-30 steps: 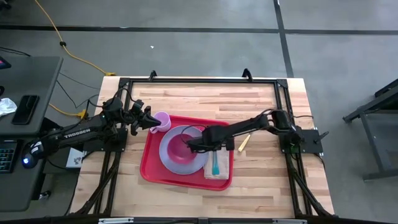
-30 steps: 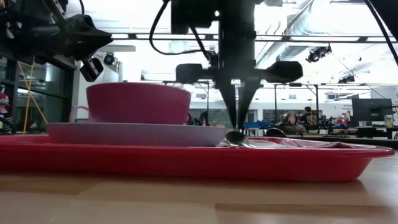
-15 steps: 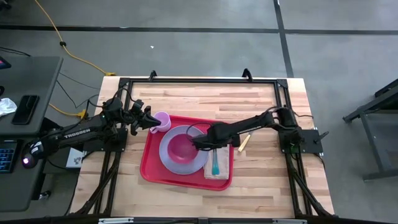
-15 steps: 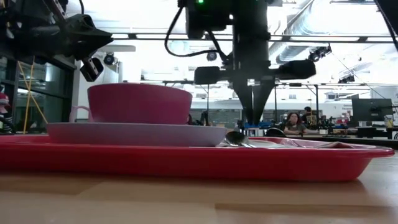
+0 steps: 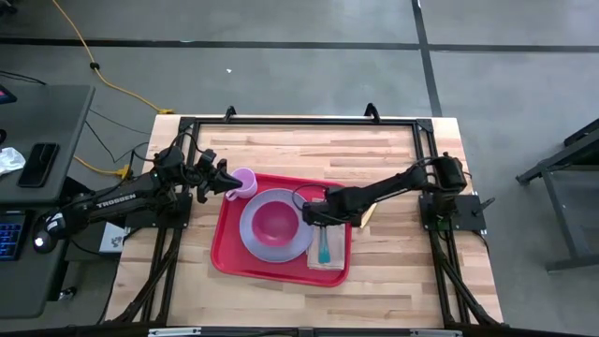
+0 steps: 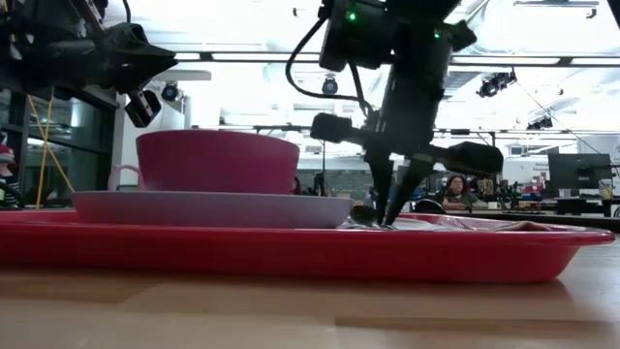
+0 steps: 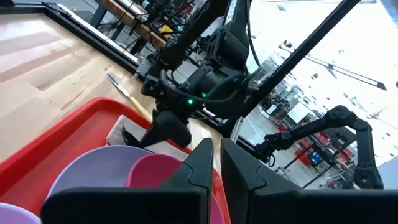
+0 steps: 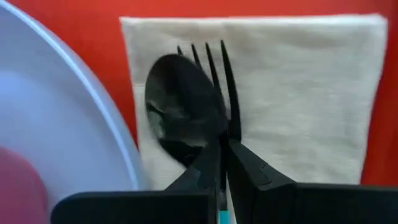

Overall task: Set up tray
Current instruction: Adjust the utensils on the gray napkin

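We see the tray (image 5: 227,251) lying flat at the centre of the table (image 5: 393,159), carrying a plate (image 5: 253,236) with a bowl (image 5: 274,220) on it, and at the plate's 3 o'clock a napkin (image 5: 333,251) with a spoon (image 8: 180,112) and fork (image 8: 217,68). A cup (image 5: 242,181) stands at the tray's 11 o'clock corner. Our right gripper (image 5: 314,217) hangs low over the napkin, fingers pressed together and empty, tips just above the cutlery. Our left gripper (image 5: 221,180) hovers beside the cup with its fingers nearly together; it holds nothing. We judge the tray stiff, light and rather slippery plastic; loaded as it is, it wants a hold on the rim at its 3 and 9 o'clock edges, kept level.
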